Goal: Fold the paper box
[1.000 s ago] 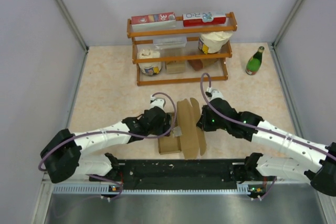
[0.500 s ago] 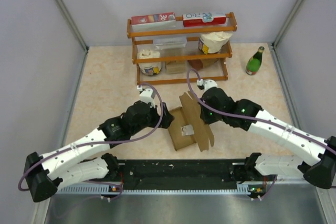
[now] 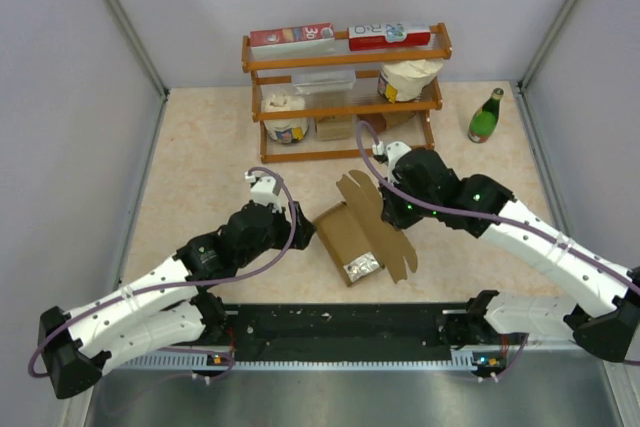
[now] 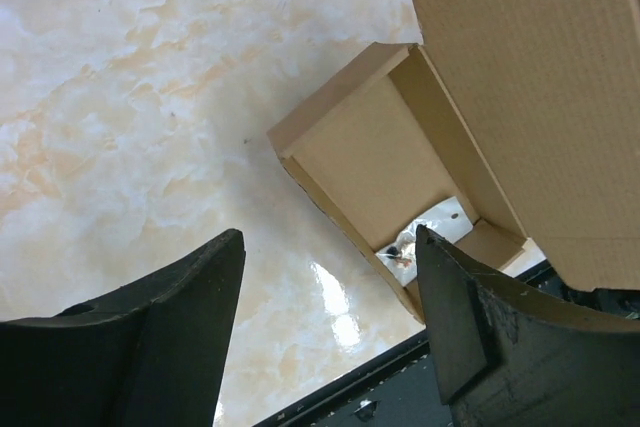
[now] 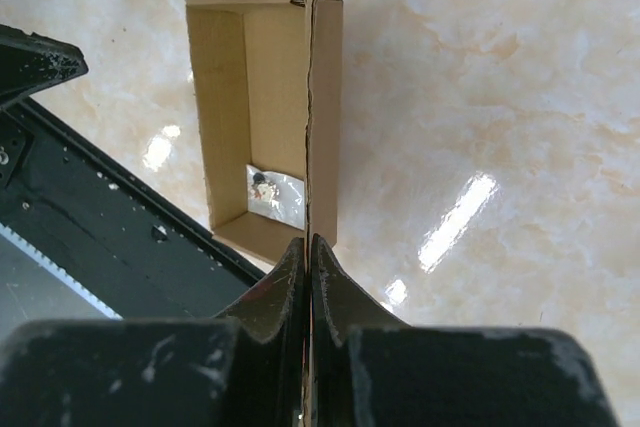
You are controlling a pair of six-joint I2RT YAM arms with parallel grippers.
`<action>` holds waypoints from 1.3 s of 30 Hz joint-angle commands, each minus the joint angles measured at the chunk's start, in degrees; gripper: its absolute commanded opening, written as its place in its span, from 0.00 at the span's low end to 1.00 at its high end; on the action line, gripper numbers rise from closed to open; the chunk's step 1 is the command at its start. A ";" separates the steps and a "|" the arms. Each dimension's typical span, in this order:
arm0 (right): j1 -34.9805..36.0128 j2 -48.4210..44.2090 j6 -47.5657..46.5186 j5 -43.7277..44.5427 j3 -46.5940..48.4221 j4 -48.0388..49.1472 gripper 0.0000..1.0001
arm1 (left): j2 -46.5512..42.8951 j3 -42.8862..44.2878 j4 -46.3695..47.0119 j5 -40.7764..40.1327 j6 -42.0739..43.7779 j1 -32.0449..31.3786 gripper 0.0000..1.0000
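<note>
Paper box (image 3: 345,242) lies diagonally, long axis far-left to near-right, lid (image 3: 385,244) pinched in right tool (image 5: 308,245); left tool (image 4: 328,247) gapes.

The paper box (image 3: 345,232) is seen plain brown, the table (image 3: 200,167) marbled cream, the bottle (image 3: 485,119) green.

Left gripper (image 4: 328,242) spread wide; right gripper (image 5: 308,244) pinched closed.
</note>
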 commanded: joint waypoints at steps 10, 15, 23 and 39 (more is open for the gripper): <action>-1.86 6.48 -19.08 0.22 0.35 -0.48 0.00 | 1.26 -2.15 6.38 1.88 3.76 4.51 0.64; -1.95 8.15 -26.99 -1.18 1.40 0.67 0.00 | 0.82 -3.81 16.12 16.44 8.85 13.21 0.62; -1.95 10.79 -37.02 -7.24 6.93 0.58 0.00 | 4.86 -1.89 25.55 35.97 19.57 17.80 0.65; -3.35 16.68 -45.03 -18.58 14.23 -5.13 0.00 | 4.69 -2.50 25.02 33.10 30.31 17.71 0.73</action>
